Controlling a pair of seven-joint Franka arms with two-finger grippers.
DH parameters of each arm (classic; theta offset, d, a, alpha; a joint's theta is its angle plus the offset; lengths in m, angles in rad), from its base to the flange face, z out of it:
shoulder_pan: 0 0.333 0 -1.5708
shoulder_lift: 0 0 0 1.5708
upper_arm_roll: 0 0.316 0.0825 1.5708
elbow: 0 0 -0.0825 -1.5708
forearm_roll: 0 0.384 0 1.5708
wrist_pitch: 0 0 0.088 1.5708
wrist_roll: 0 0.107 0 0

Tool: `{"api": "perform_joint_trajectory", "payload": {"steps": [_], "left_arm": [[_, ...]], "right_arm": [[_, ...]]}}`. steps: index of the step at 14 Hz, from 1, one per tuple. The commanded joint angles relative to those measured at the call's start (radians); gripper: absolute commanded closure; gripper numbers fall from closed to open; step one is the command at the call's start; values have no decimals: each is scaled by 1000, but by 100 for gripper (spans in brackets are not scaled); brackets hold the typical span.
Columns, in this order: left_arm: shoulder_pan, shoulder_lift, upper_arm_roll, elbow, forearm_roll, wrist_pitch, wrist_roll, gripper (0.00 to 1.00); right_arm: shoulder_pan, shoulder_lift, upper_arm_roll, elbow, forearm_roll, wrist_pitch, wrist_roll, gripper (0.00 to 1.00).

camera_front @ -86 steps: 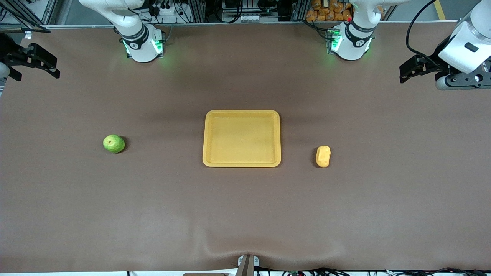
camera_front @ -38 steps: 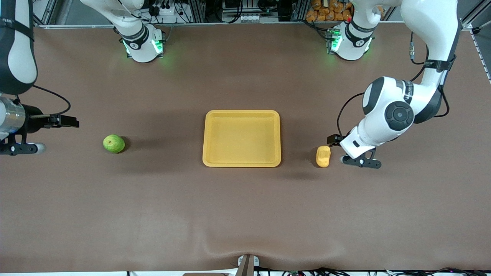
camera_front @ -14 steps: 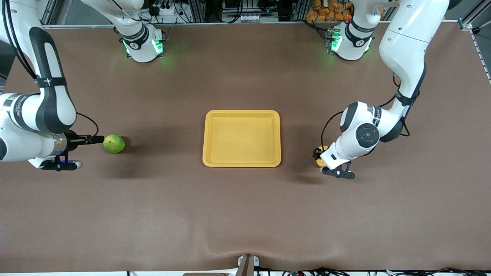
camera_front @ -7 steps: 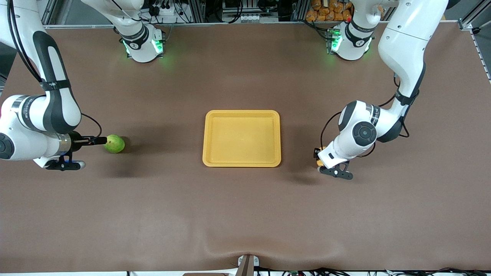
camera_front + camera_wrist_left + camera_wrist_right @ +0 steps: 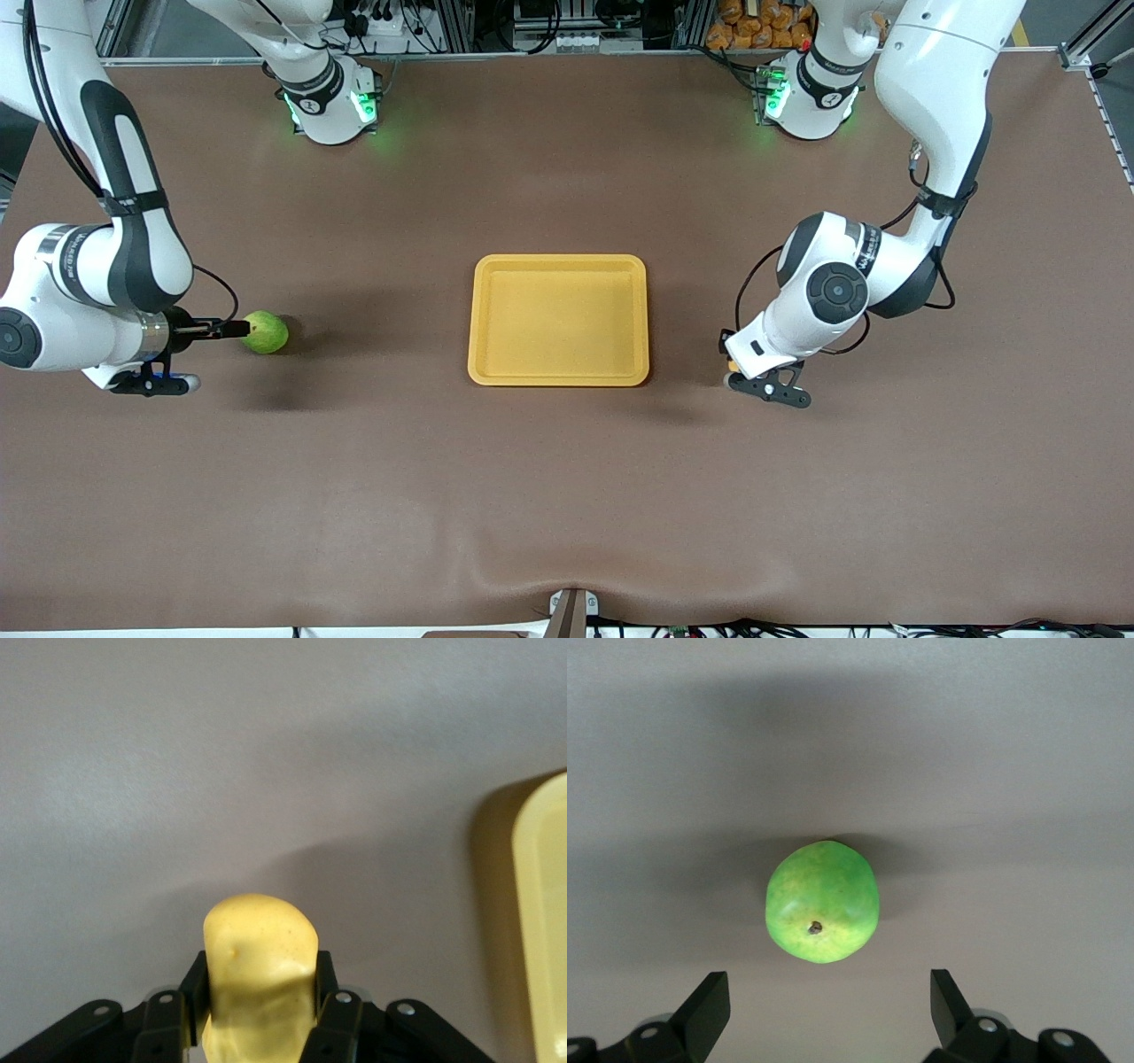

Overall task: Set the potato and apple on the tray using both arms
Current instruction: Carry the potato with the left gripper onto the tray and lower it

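The yellow-orange potato (image 5: 260,948) sits between the fingers of my left gripper (image 5: 260,979), which press on both of its sides. In the front view that gripper (image 5: 730,361) is low over the table beside the tray, and only a sliver of the potato (image 5: 732,365) shows under the wrist. The green apple (image 5: 266,332) lies on the table toward the right arm's end. My right gripper (image 5: 232,330) is open, with its fingertips still well above the apple. In the right wrist view the apple (image 5: 822,902) lies just ahead of the wide-spread fingers (image 5: 709,1010). The yellow-orange tray (image 5: 558,260) is empty at mid-table.
The brown table mat is bare apart from these things. A corner of the tray's rim (image 5: 542,930) shows in the left wrist view close to the potato. The arm bases (image 5: 330,105) stand at the table's edge farthest from the front camera.
The left gripper has shifted slightly toward the tray with the potato between its fingers. The right gripper has edged closer to the apple. The apple and tray have not moved.
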Motion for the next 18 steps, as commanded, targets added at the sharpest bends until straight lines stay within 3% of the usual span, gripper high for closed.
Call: {"api": "perform_joint_trajectory", "payload": {"steps": [1,8,13,18], "left_arm": [[-42,3,2,40,13,-48,-75,90],[-170,66,4,127,12,-48,-393,90],[-254,135,5,213,13,-48,-537,90],[-329,174,18,233,17,-48,-625,90]], "right_arm": [[-24,-5,17,-7,9,13,-13,0],[-17,55,19,-33,10,118,-11,0],[-26,53,20,-110,50,190,-9,0],[-21,53,19,-144,75,220,-11,0]]}}
